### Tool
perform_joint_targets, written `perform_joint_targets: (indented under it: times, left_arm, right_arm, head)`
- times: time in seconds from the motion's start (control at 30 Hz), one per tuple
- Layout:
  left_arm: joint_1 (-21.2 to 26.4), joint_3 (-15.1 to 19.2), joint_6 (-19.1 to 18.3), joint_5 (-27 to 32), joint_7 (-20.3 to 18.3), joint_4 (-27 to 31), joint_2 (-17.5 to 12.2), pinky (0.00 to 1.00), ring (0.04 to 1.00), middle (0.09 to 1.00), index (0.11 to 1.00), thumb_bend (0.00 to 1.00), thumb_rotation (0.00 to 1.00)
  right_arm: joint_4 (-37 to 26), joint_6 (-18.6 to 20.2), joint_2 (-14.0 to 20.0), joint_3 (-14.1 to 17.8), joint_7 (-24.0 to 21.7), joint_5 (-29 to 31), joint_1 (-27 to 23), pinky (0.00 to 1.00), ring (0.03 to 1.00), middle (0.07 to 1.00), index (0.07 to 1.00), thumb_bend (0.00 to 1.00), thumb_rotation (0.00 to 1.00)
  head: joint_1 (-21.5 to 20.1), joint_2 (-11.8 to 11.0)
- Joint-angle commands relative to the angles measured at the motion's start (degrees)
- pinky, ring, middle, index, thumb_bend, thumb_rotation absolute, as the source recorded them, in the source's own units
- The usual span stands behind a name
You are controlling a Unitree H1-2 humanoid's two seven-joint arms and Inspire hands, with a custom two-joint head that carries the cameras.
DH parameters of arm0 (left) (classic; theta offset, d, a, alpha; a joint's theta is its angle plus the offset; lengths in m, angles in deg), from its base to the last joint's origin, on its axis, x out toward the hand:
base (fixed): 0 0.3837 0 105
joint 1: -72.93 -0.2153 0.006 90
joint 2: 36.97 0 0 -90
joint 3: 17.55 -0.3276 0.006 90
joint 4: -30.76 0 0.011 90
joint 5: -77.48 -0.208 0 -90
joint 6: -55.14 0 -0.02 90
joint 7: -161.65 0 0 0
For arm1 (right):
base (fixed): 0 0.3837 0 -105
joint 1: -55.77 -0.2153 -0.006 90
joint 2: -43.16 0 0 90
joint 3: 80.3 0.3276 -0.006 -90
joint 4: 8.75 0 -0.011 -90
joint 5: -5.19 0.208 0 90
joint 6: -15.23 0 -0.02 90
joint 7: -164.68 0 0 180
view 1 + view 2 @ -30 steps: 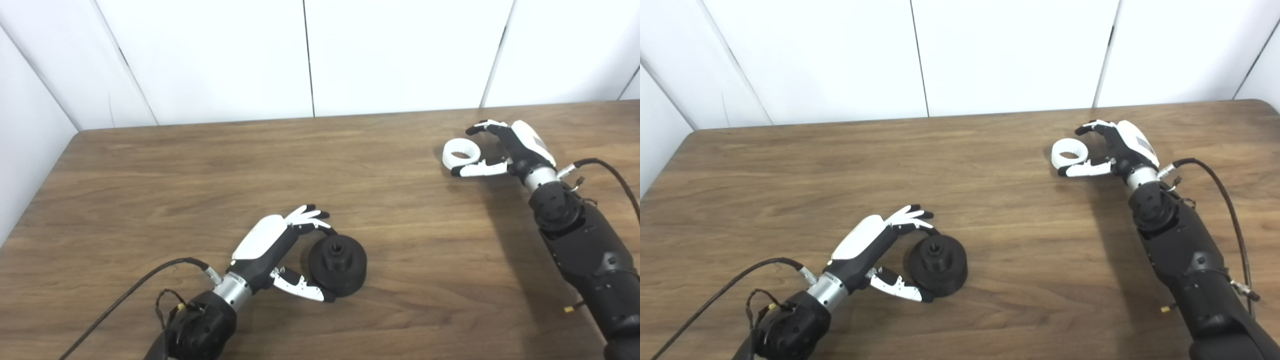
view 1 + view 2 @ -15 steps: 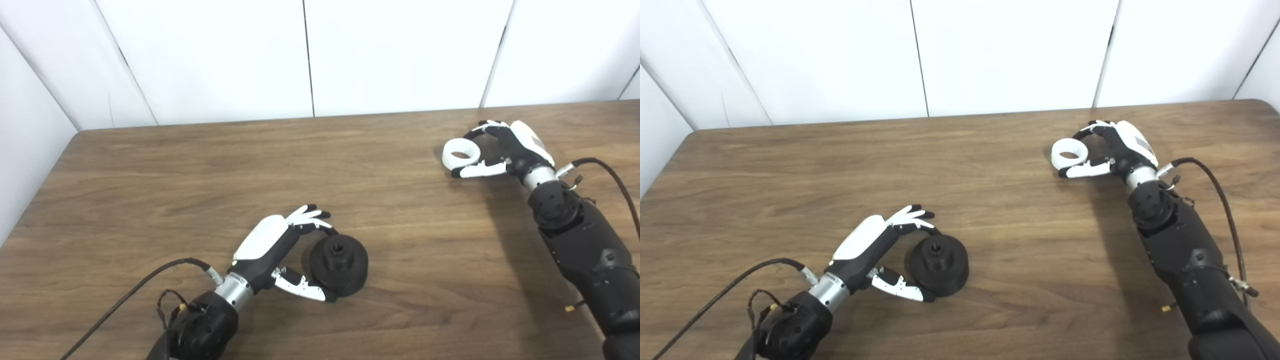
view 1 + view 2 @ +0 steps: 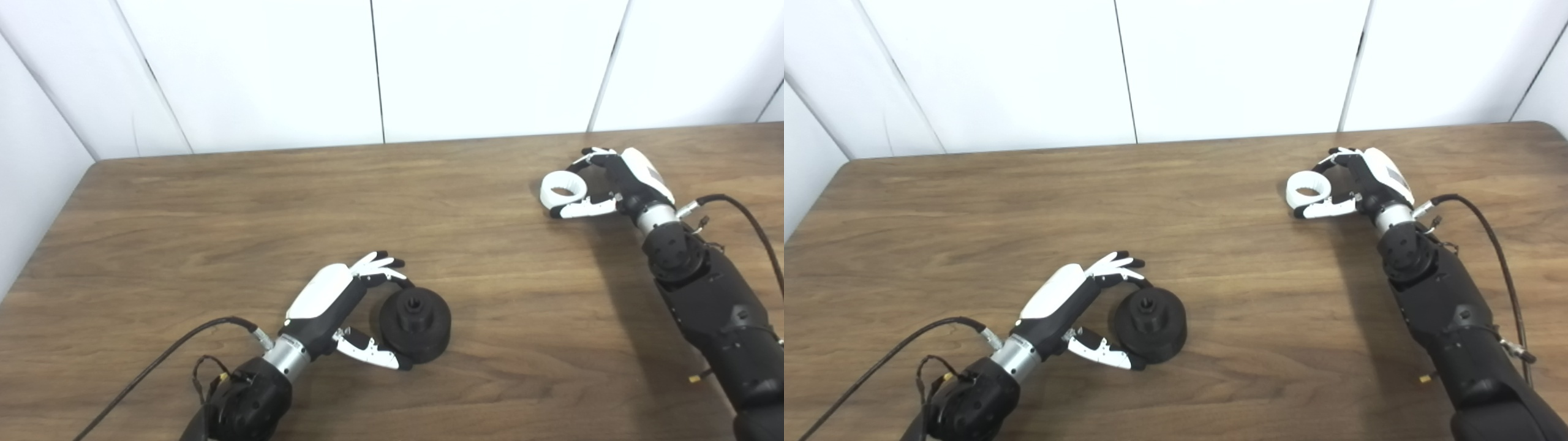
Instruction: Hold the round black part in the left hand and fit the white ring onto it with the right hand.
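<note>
Black-tipped fingers (image 3: 375, 264) of left hand (image 3: 334, 300) cup round black part (image 3: 414, 315), near table (image 3: 184, 233) front; firm grip unclear. Right hand (image 3: 618, 180), far right, curls around white ring (image 3: 563, 189), not visibly clamped. Both lie on wood. Step: grasping. Next likely needs closing, lifting, bringing together.
</note>
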Motion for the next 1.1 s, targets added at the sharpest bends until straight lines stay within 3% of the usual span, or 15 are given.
perform_joint_targets:
  times: [0.0,0.7,0.73,0.8,1.07]
  left_arm:
    - [0.2,-0.1,0.3,-0.3,-0.2,0.3,-0.4,0.89,0.977,0.901,0.668,0.85,0.28]
    - [0.1,0.1,-0.4,-0.4,-0.5,0.8,-0.1,0.92,0.981,0.904,0.669,0.85,0.27]
    - [0.1,0.1,-0.6,-0.4,-0.5,0.9,-0.1,0.92,0.981,0.905,0.670,0.85,0.27]
    - [0.0,0.1,-0.8,-0.5,-0.6,0.9,-0.1,0.91,0.981,0.905,0.670,0.85,0.27]
    - [0.1,0.2,-0.7,-0.2,-0.6,0.8,-0.1,0.92,0.983,0.905,0.672,0.85,0.26]
  right_arm:
    - [-0.4,-2.4,0.5,0.4,0.9,0.6,-3.1,0.91,0.972,0.898,0.622,0.89,0.26]
    - [0.2,-3.4,0.4,0.1,2.8,-0.1,-3.0,0.89,0.940,0.869,0.588,0.83,0.23]
    - [0.0,-3.2,0.4,0.2,2.8,0.0,-2.9,0.89,0.940,0.868,0.541,0.68,0.19]
    - [-0.1,-3.1,0.4,0.2,2.7,0.1,-2.9,0.89,0.940,0.867,0.502,0.56,0.16]
    - [0.0,-3.3,0.4,0.0,2.5,0.2,-3.0,0.90,0.936,0.859,0.492,0.52,0.15]
  head:
    - [0.0,0.1]
    - [0.2,0.4]
    - [0.2,0.4]
    - [0.2,0.4]
    - [0.3,0.4]
